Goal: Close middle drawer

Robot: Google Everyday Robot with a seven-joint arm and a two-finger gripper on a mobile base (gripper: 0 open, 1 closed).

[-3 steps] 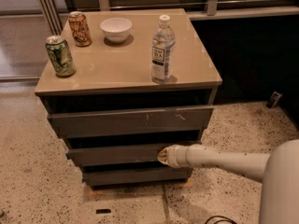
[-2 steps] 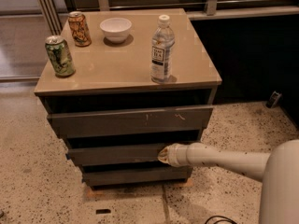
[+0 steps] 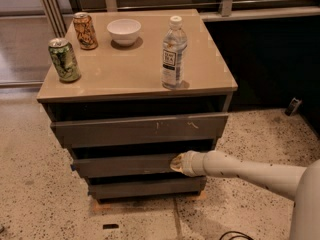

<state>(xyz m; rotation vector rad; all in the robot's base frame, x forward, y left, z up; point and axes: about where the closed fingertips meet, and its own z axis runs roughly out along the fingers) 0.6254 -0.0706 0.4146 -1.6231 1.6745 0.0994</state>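
The middle drawer (image 3: 125,165) is a dark grey, handle-less front, unscratched, between a wider scratched top front (image 3: 140,129) and a narrow bottom front (image 3: 145,188). It stands out a little from the cabinet, less than the top one. My gripper (image 3: 175,163) is at the end of a white arm coming in from the right, and its tip rests against the right part of the middle drawer's front.
On the beige cabinet top (image 3: 125,74) stand a green can (image 3: 64,59), an orange can (image 3: 85,31), a white bowl (image 3: 124,31) and a water bottle (image 3: 174,53). Speckled floor surrounds the cabinet. A dark wall is at the right.
The gripper stays at the right part of the middle drawer's front; the drawer and the arm show hardly any shift.
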